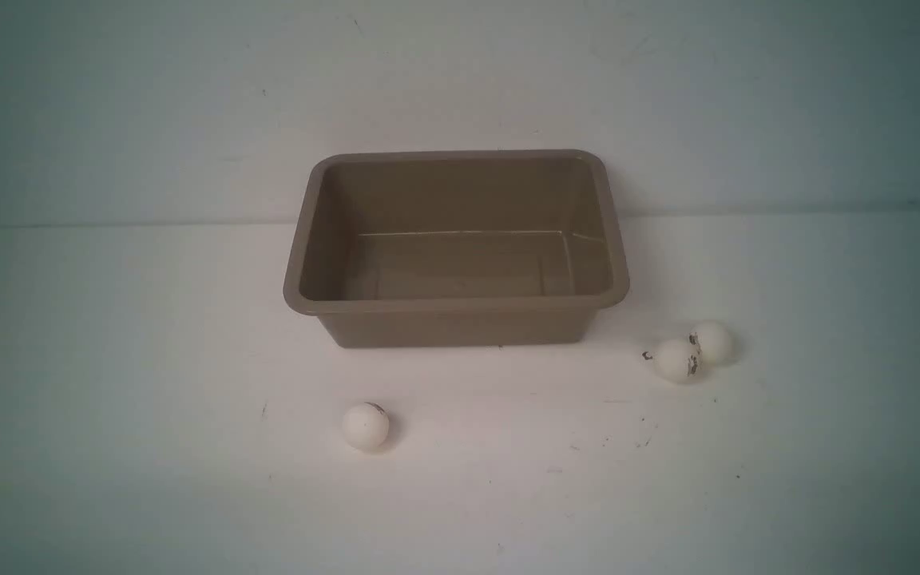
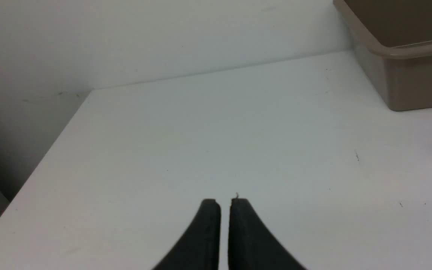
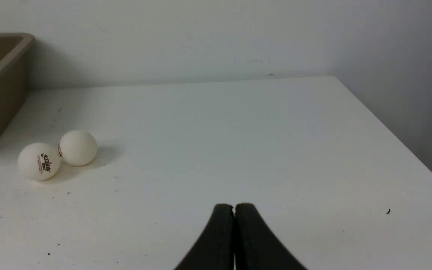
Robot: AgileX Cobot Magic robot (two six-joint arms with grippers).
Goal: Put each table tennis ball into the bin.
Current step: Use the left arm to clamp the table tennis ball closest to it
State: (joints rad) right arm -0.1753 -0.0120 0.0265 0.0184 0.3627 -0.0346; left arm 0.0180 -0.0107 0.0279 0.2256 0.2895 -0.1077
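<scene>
Both pincers (image 2: 224,202) (image 3: 234,206) clenched, nothing grasped. Balls (image 1: 366,426) (image 1: 676,361) (image 1: 713,342) on desk (image 1: 460,495) outside bin (image 1: 457,306): likely light, prone to rolling; best gripped gently around middle.

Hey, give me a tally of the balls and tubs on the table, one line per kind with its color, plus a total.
White table tennis balls: 3
Taupe-brown bin: 1
Total: 4
</scene>
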